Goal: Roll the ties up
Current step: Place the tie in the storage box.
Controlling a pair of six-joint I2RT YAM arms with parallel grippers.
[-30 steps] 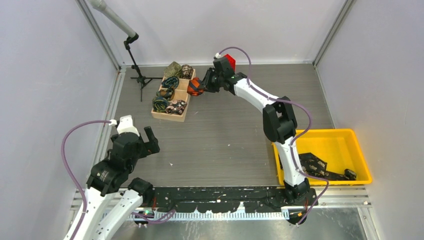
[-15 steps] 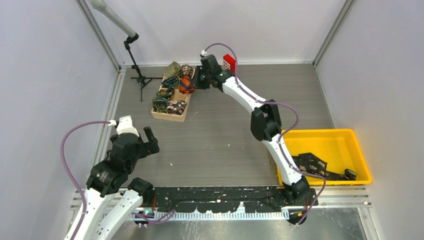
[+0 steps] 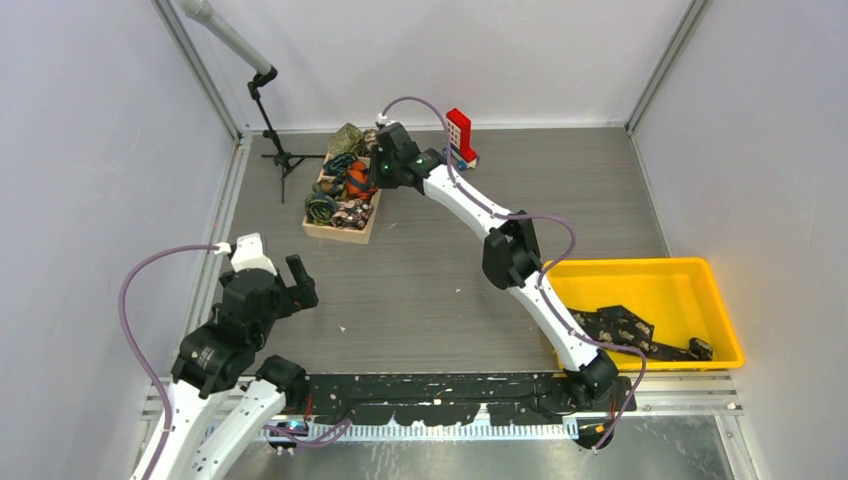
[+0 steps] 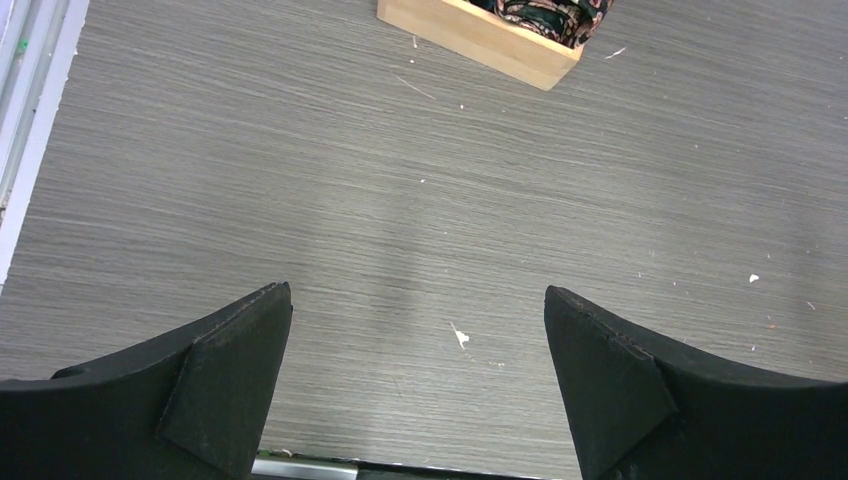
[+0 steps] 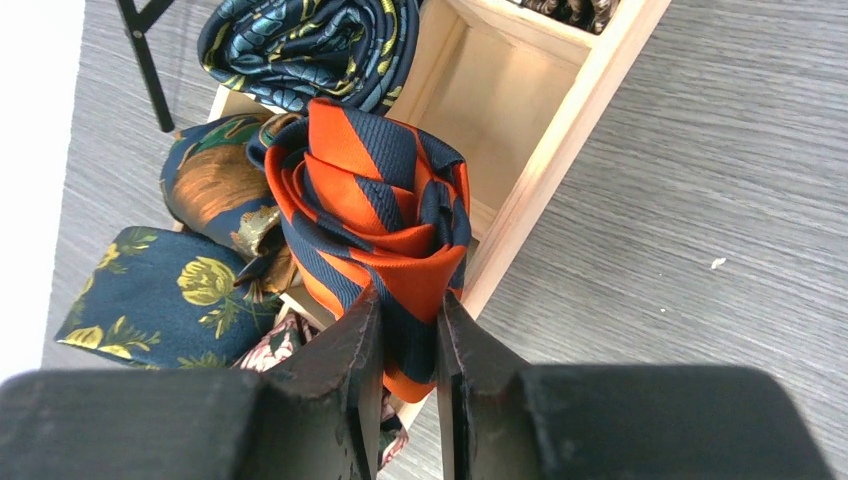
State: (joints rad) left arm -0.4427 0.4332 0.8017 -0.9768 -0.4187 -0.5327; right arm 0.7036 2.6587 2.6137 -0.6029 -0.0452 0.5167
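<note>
Starting at the near edge, the left gripper (image 4: 415,292) is seen spread wide with nothing between its fingers, hung over bare grey table (image 4: 400,180). Off to the near right, a yellow bin (image 3: 650,268) is parked, and a few dark ties (image 3: 620,325) are left flat and unrolled in it. Further back, the right gripper (image 5: 408,298) is pinched narrow on a rolled orange-and-navy tie (image 5: 370,190), which is gripped at its lower edge. That roll is held over the wooden box (image 5: 560,140), right by a bare compartment; whether it's touching the wood can't be told. Other rolls are already packed in there, like a blue patterned tie (image 5: 310,40) and a floral tie (image 5: 170,290). At the far end, a red-and-white toy block (image 3: 460,130) is stood near the wall.
</note>
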